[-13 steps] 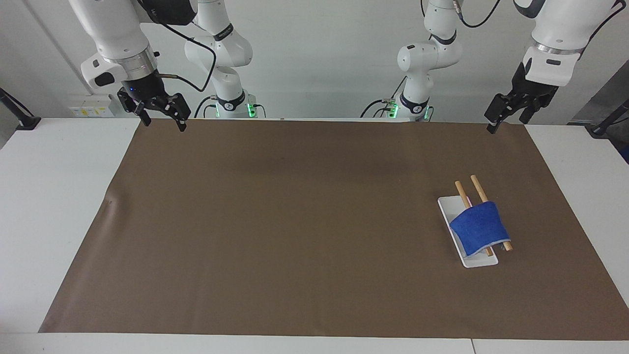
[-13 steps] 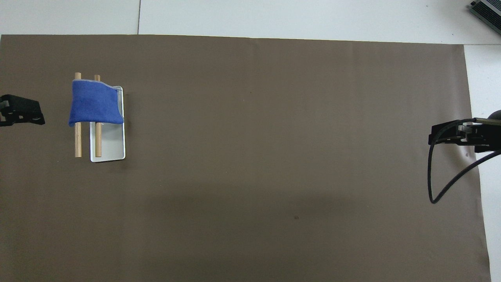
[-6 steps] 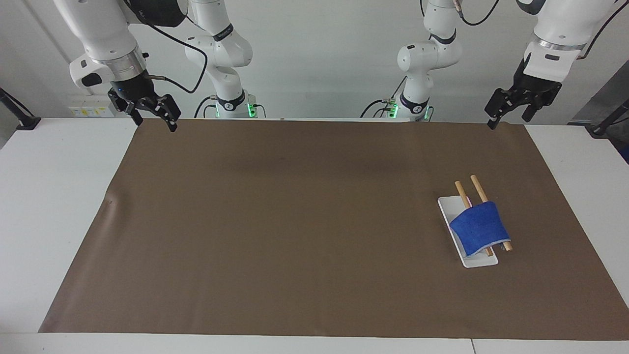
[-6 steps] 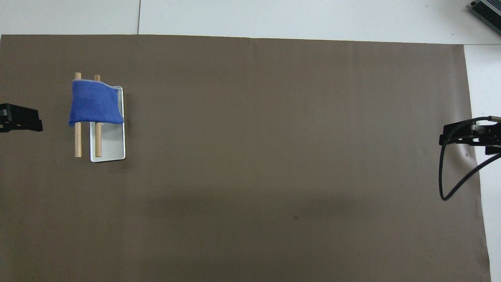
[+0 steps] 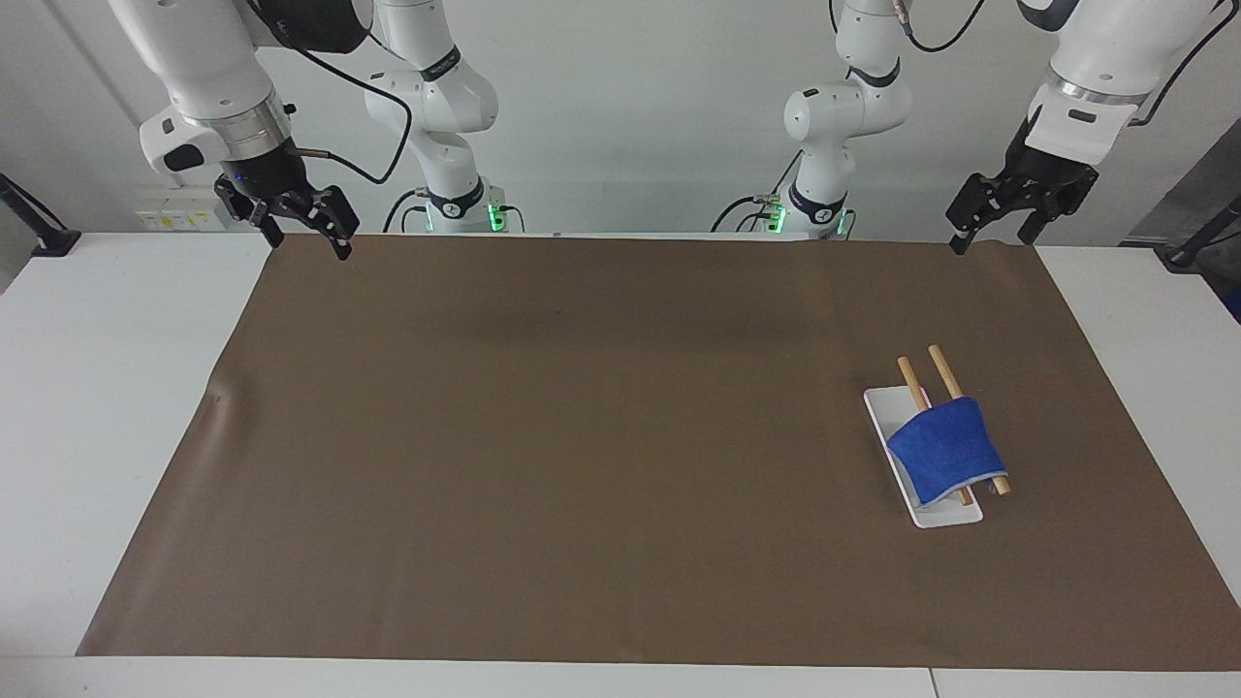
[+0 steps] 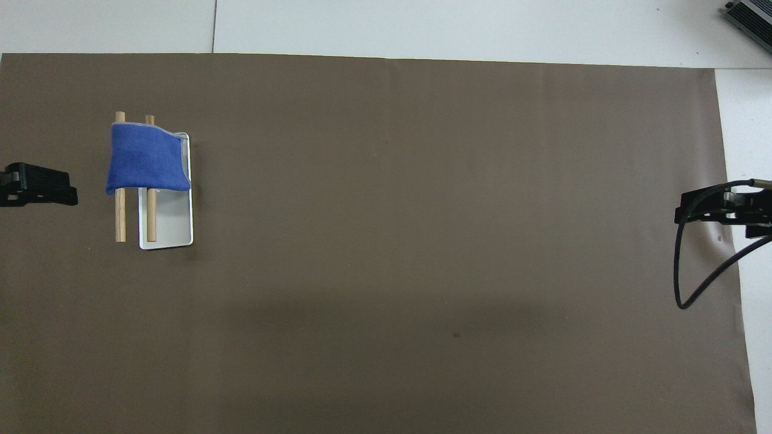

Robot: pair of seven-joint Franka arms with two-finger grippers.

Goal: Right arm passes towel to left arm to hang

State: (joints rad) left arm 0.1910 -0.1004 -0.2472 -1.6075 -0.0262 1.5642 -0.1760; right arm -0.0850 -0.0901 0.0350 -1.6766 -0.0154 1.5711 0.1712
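The deep blue towel (image 5: 945, 448) hangs folded over two wooden rods (image 5: 911, 376) of a small rack with a white base (image 5: 948, 514), at the left arm's end of the table. It also shows in the overhead view (image 6: 146, 158). My left gripper (image 5: 989, 242) is open and empty in the air over the brown mat's edge at the left arm's end, apart from the rack; it also shows in the overhead view (image 6: 66, 191). My right gripper (image 5: 308, 242) is open and empty over the middle of the mat's edge at the right arm's end; it also shows in the overhead view (image 6: 684, 212).
A brown mat (image 5: 582, 436) covers most of the white table (image 5: 116, 388). A black cable (image 6: 693, 283) loops down from the right wrist. A dark device (image 6: 751, 18) sits at the table's corner farthest from the robots.
The right gripper has drawn back slightly toward its end of the table. The left gripper has shifted slightly. The towel and rack have not moved.
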